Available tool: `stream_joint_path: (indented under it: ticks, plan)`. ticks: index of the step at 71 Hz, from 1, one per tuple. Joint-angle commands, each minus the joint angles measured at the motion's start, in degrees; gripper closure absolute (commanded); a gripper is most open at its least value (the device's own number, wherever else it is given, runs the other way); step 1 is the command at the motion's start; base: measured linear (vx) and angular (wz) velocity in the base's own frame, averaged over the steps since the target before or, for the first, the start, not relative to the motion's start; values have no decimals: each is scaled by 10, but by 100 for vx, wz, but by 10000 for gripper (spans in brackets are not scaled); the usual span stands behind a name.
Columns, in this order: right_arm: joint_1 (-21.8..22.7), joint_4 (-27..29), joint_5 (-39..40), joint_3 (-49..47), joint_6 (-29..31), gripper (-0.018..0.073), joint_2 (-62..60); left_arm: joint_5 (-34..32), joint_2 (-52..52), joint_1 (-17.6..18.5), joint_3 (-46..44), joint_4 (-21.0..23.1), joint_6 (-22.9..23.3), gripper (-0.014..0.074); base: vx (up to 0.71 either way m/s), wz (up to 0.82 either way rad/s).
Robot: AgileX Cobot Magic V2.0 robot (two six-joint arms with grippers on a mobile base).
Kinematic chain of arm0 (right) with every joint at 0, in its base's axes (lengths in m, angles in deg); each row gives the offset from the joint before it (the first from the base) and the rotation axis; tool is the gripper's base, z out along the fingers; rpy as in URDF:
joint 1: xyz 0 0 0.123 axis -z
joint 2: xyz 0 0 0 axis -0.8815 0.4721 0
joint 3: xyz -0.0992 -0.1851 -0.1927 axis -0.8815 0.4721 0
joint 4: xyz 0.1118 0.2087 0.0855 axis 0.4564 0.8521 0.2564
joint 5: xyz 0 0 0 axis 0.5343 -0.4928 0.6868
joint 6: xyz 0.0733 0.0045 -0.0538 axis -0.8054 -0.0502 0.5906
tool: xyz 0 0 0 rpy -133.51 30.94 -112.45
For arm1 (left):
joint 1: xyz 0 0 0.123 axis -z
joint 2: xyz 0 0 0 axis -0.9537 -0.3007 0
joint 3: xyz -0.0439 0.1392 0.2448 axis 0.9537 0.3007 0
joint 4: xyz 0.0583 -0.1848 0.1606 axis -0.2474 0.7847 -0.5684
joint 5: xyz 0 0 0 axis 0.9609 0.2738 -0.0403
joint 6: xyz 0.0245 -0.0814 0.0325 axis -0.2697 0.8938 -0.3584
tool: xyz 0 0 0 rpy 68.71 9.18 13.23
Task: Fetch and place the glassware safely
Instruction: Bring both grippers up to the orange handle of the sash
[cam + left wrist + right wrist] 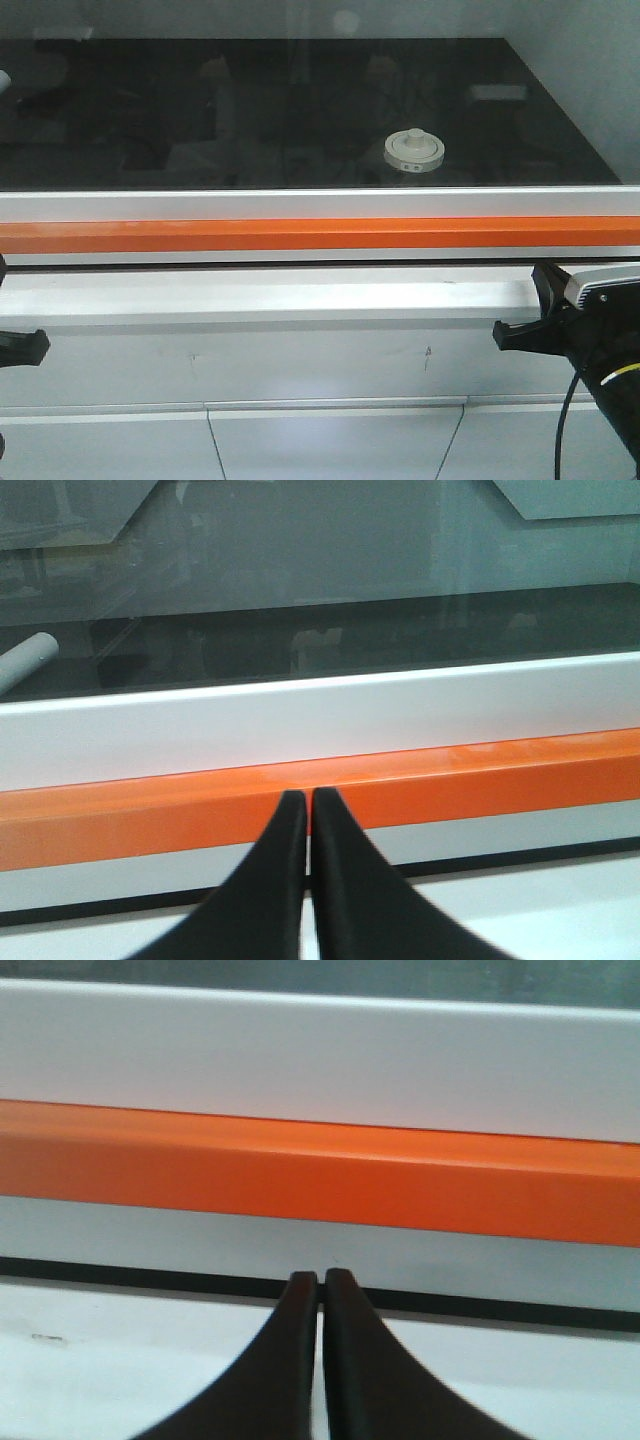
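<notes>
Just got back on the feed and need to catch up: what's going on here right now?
Nothing is being handled yet. The lidded jar stands alone on the black worktop, right of centre, behind the orange bar. Both arms sit low on the near side of that bar. The left end effector and the right end effector are shut, empty and pointing at the bar. The fetch has not begun.

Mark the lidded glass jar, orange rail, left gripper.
Small clear glass jar (414, 146), cream-white lid: front view, lid top.
Orange rail (300, 236): front view, front face.
Left gripper (309, 796): left wrist view, between fingertips.
</notes>
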Motion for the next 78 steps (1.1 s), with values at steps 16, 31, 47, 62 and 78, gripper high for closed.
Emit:
stream_joint_path:
  ticks: [16,31,47,62,78]
  plan:
    - [0,4,77,-36,7,563,26,-49,5,0,-14,8,4,603,0,0]
    - [0,18,78,-60,7,563,43,-49,5,0,-14,8,4,603,0,0]
    - [0,17,96,-71,7,563,51,-49,5,0,-14,8,4,603,0,0]
    - [0,17,117,-71,7,563,51,-49,5,0,-14,8,4,603,0,0]
    - [0,16,119,-71,7,563,48,-49,5,0,-14,8,4,603,0,0]
